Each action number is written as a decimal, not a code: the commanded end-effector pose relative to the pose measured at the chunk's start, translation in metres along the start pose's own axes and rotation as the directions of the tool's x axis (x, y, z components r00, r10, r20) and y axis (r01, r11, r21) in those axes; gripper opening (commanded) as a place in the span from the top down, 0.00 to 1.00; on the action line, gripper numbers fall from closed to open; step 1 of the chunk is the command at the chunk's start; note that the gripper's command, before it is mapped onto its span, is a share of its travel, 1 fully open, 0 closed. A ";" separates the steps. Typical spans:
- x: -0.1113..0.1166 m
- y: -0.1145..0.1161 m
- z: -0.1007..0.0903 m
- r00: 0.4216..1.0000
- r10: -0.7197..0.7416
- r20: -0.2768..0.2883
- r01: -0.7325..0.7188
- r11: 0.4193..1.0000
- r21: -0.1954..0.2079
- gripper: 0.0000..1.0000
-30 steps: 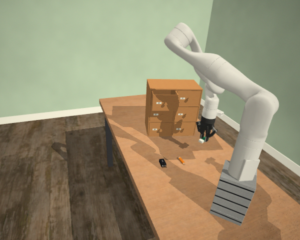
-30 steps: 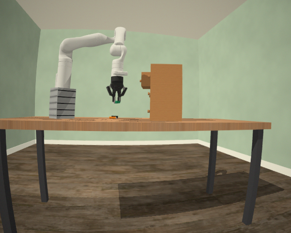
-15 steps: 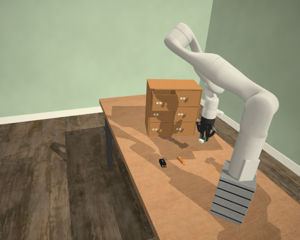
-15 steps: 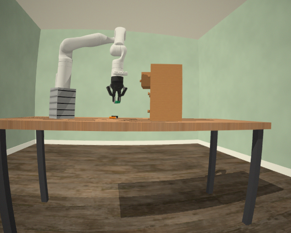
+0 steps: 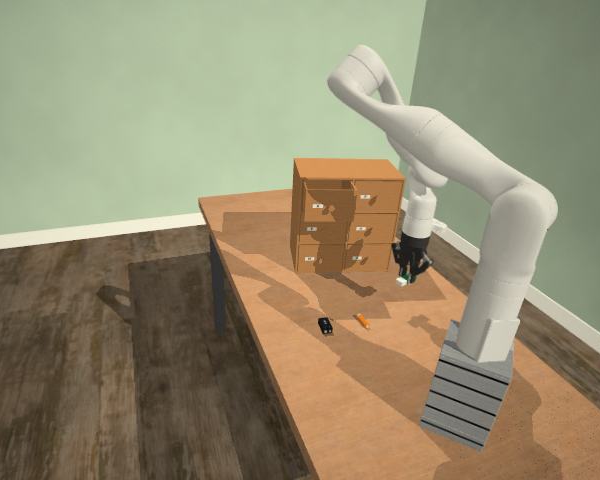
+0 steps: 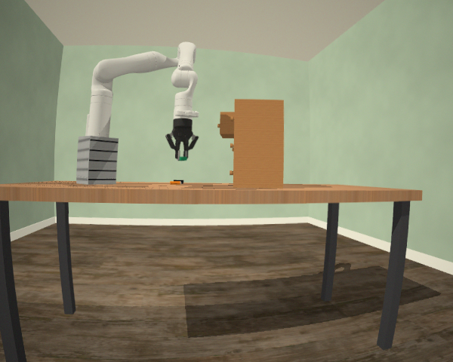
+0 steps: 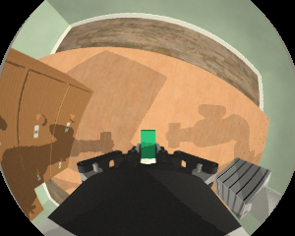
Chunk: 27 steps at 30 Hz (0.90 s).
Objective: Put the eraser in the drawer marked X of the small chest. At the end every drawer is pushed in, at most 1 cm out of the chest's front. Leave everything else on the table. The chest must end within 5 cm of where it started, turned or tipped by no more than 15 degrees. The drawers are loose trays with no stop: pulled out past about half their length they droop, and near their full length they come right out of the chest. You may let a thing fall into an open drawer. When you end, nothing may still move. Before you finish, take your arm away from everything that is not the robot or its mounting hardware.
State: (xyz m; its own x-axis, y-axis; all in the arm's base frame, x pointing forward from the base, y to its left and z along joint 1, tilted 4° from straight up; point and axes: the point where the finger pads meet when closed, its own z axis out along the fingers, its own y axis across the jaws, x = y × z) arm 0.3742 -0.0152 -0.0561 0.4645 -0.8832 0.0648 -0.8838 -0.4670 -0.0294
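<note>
The carrying step appeared to be in hand: the claw [image 5: 410, 276] [image 6: 183, 155] [image 7: 147, 148] pinched the green-and-white eraser [image 5: 402, 281] [image 6: 183, 158] [image 7: 147, 143] above the counter [image 5: 362, 397] [image 6: 203, 195] [image 7: 197, 88], in front of the chest [image 5: 347, 168] [image 6: 258, 144] [image 7: 56, 77] and well apart from its open drawer. That drawer [image 5: 318, 214] [image 6: 226, 125], upper left in the top view, stood partly out and looked level; its label was too small to read surely, though it was probably X. What showed of its inside held nothing visible, but its floor was hidden. The other five drawers looked pushed in, their contents unseen. The next move called for lifting the eraser above the drawer's rim, then crossing over the opening before release; coming in low risked knocking the loose tray.
</note>
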 end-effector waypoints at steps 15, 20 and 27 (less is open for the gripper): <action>-0.006 -0.005 0.000 0.997 0.073 0.000 -0.073 0.997 0.001 0.81; -0.008 -0.006 0.000 0.994 0.109 0.000 -0.109 0.994 0.001 0.81; -0.012 -0.009 0.000 0.986 0.165 0.000 -0.165 0.986 0.001 0.81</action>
State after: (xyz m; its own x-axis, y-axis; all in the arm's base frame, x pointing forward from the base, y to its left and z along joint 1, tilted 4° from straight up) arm 0.3760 -0.0029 -0.0566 0.3169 -0.9466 0.0593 -0.9468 -0.3194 -0.0393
